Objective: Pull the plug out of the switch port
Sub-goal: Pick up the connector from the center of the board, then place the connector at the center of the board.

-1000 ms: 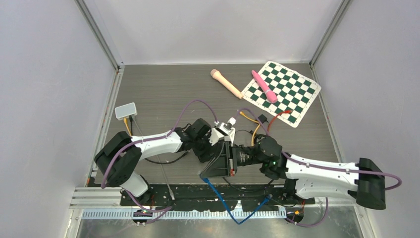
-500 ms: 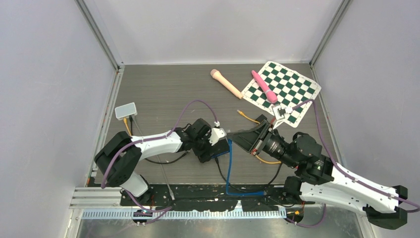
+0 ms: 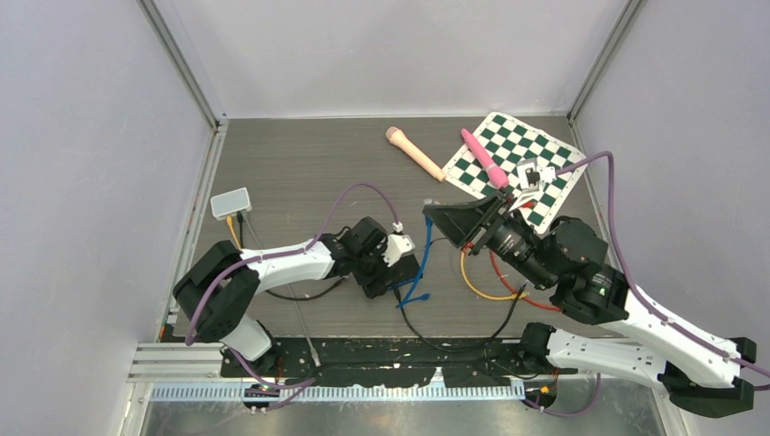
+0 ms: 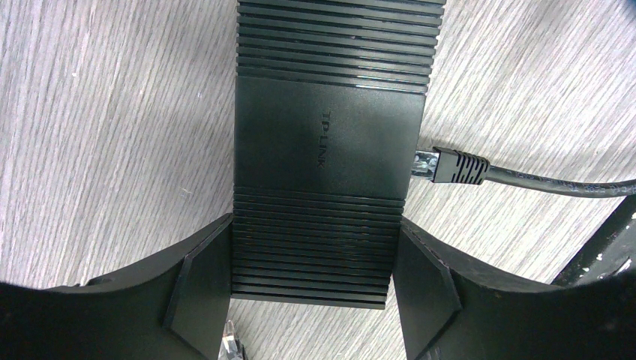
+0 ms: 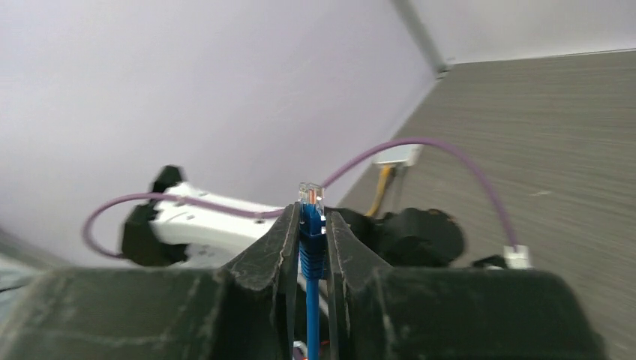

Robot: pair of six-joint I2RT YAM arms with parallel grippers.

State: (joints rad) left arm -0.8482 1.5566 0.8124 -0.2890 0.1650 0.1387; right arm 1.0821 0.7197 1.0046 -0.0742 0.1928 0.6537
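The black switch point(image 4: 330, 150) lies flat on the wooden table, and my left gripper point(image 4: 313, 255) is shut on its ribbed near end, one finger pressed against each side. In the top view that left gripper point(image 3: 389, 265) sits at the table's middle. The blue plug point(image 5: 311, 225) is out of the switch and pinched between the fingers of my right gripper point(image 5: 310, 229), its clear tip sticking out above them. From above, the right gripper point(image 3: 430, 214) is raised off the table, right of the switch. Its blue cable point(image 3: 421, 268) hangs down. A black plug point(image 4: 457, 166) sits in a port on the switch's side.
A checkered mat point(image 3: 536, 173) with a pink handle point(image 3: 484, 159) lies at the back right, a beige handle point(image 3: 415, 153) beside it. A small white box point(image 3: 231, 203) sits at the left. Yellow and red cables point(image 3: 481, 289) loop under the right arm.
My right arm has swung up and back to the right, carrying the blue plug away from the switch. The blue cable trails after it. The left gripper has stayed on the switch.
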